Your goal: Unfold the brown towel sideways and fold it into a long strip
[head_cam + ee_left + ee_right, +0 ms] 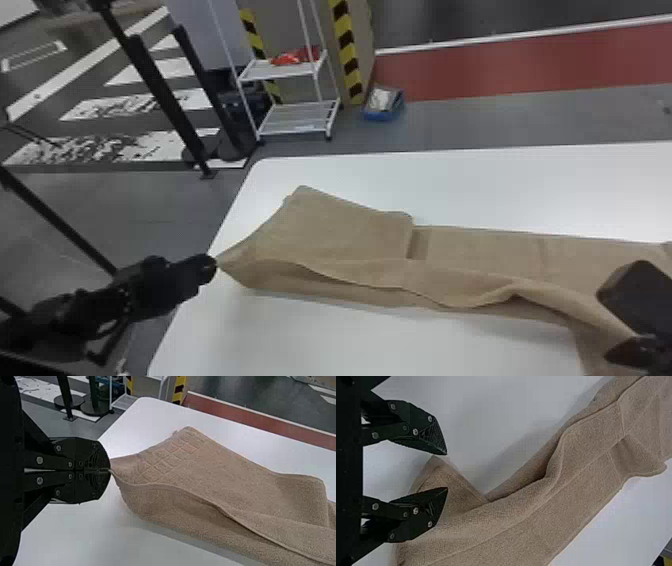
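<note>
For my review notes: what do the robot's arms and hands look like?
The left arm is matte black, built of chunky, angular segments. The left hand and right hand look alike: black all over, each with two flat fingers carrying finely ridged patches, joined to black bar-like links dotted with round silver screws.

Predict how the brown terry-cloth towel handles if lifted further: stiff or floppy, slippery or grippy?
Likely floppy: the brown terry-cloth towel slopes down from the corner pinched by the left hand, in soft curves. Probably grippy rather than slippery, given its rough, looped pile. Its layers may separate, since the near long edge already lies loose and wavy.
</note>
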Controlling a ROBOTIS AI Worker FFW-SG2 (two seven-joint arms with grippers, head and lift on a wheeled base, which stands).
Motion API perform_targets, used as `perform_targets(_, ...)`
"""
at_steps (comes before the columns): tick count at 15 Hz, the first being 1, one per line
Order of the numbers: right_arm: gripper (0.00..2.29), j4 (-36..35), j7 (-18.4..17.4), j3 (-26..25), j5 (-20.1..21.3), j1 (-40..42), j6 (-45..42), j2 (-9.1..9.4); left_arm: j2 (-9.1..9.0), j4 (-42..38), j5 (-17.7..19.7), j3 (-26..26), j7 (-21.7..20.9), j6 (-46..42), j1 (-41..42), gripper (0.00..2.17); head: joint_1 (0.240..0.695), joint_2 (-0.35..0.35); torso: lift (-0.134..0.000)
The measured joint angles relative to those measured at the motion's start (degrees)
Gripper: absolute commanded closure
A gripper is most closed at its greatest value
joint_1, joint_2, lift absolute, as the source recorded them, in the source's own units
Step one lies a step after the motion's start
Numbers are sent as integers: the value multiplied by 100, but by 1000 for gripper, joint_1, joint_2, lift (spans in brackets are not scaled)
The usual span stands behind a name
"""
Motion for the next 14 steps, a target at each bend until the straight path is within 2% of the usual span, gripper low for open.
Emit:
perform_targets(3,677,370,-163,248,-73,-207,10,142,-2,30,14,-36,-5,-24,-2,1791,695,350,-125)
perform_targets(6,680,433,-199,335,-169,-327,92,230,-7,31,15,-69,-2,-54,-14,1791,695,350,-125)
perform_targets(11,684,447,-171,288,-1,-267,216,174,12,126,33,-66,44,-87,-3,1791,695,350,-125)
perform_targets(13,896,447,-171,254,102,-227,214,143,12,135,33,-69,45,-94,-5,1791,695,350,-125)
perform_targets(14,917,447,-171,227,154,-218,216,119,10,137,33,-70,45,-102,-8,1791,695,350,-125)
